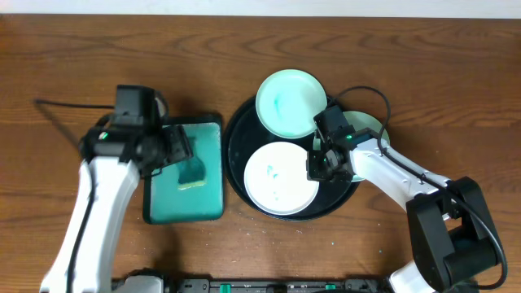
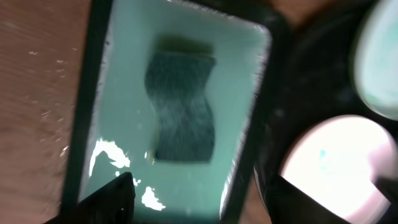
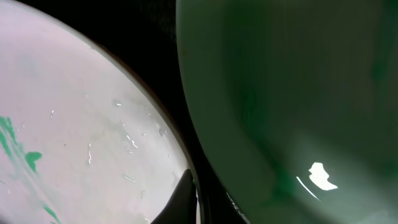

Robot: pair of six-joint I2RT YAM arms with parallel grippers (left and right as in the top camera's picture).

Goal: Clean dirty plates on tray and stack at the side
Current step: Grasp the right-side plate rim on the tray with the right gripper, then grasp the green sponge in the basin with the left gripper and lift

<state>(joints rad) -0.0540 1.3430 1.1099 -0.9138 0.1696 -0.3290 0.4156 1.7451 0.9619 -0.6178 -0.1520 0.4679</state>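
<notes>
Overhead view, near edge outward: white plate (image 1: 282, 177), teal-smeared, lying in the front of the black tray (image 1: 234, 155). Right gripper (image 1: 326, 163) sits low at its right rim, with one finger (image 3: 183, 193) between it and a mint plate (image 1: 368, 124); the jaws are shut. Left gripper (image 1: 181, 152) is wide open and empty, above the sponge (image 1: 191, 174) in the teal tray (image 1: 207, 189). Farthest, a second mint plate (image 1: 291, 102) overlaps the black tray's rear rim.

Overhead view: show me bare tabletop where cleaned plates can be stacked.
Bare brown wood tabletop runs along the top edge, above the teal rectangular tray and the round glossy black tray, and to its upper right. Crowded: the black tray, filled by three pale round plates and the right claw.
</notes>
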